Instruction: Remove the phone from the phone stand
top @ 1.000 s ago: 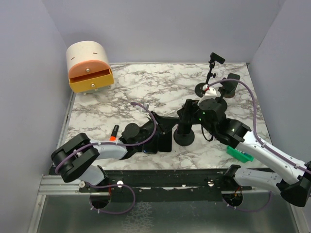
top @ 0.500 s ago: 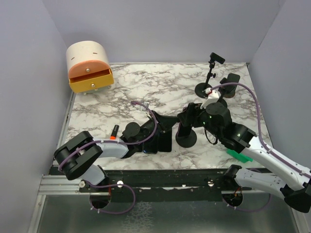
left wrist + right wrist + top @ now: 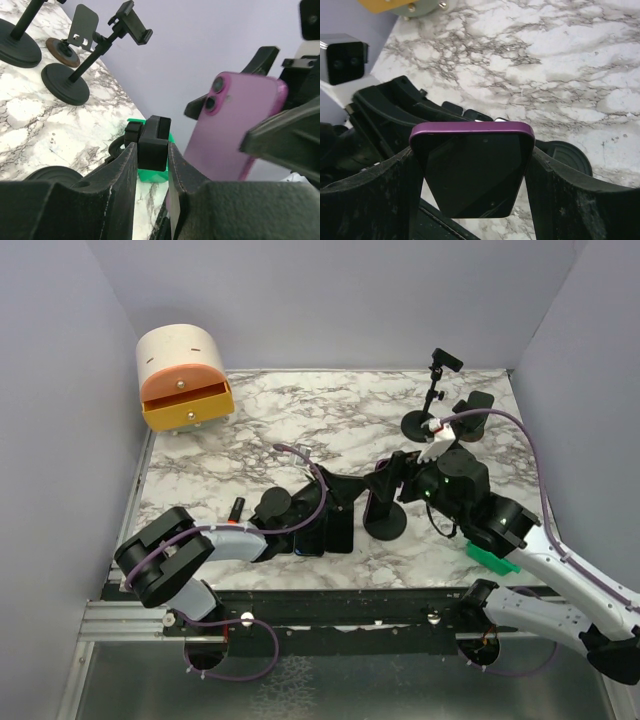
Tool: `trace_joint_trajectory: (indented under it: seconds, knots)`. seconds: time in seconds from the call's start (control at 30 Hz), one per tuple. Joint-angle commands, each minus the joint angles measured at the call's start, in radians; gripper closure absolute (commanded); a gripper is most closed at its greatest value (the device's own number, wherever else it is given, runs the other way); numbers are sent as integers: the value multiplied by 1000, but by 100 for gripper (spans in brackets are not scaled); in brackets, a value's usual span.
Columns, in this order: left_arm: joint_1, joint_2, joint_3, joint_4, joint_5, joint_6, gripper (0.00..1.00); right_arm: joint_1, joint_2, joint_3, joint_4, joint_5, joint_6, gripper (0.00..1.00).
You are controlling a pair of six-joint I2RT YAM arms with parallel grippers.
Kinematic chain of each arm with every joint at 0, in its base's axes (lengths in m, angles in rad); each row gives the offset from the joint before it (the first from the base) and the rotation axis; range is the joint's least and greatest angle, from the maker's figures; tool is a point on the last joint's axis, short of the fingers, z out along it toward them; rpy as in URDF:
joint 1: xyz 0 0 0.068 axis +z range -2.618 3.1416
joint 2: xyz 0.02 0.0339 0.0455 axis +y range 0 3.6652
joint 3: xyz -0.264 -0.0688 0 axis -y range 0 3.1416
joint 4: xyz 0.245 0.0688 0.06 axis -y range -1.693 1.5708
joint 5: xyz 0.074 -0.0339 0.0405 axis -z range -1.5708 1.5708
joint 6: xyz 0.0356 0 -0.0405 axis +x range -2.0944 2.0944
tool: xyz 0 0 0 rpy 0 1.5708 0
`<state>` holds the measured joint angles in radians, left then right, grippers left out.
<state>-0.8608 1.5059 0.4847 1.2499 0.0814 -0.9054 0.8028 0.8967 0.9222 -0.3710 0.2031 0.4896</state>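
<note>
**Purple slab-shaped smartphone** (image 3: 232, 127), right of centre in the left wrist view, stands nearly upright with its twin camera lenses facing that camera. It is pinched across its two long edges by the right gripper (image 3: 474, 175), whose jaws are set to the phone's width, with the dark glass face turned to the right wrist camera. The left gripper (image 3: 151, 157) is drawn narrow on the blocky head of the black phone stand (image 3: 384, 523), whose round base sits at the centre of the top view on the white marble-patterned table (image 3: 250, 440). A strip of wall shows between phone and stand head, so the phone is judged lifted clear, though its lower end is hidden behind the left finger. The phone is likely rigid, fairly light, smooth-sided and breakable at the glass. The long edges, as taken here, are the sound hold, leaving faces and lenses untouched; slip is the chief risk. In the top view the phone is all but lost among the black arms, and contact at the pads cannot be resolved.
</note>
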Motion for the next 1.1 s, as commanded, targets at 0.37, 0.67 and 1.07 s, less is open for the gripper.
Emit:
trace_joint_trajectory:
  seconds: [0.37, 0.67, 1.07]
  knots:
    - [-6, -79, 27, -192, 10, 99, 28, -4, -33, 195, 21, -175, 40, 100]
    - [-5, -445, -18, -455, -185, 301, 1, -4, -65, 275, -103, -98, -23, 100]
    - [-1, -671, 70, -714, 254, 487, 2, -4, -4, 320, -209, 15, 40, 100]
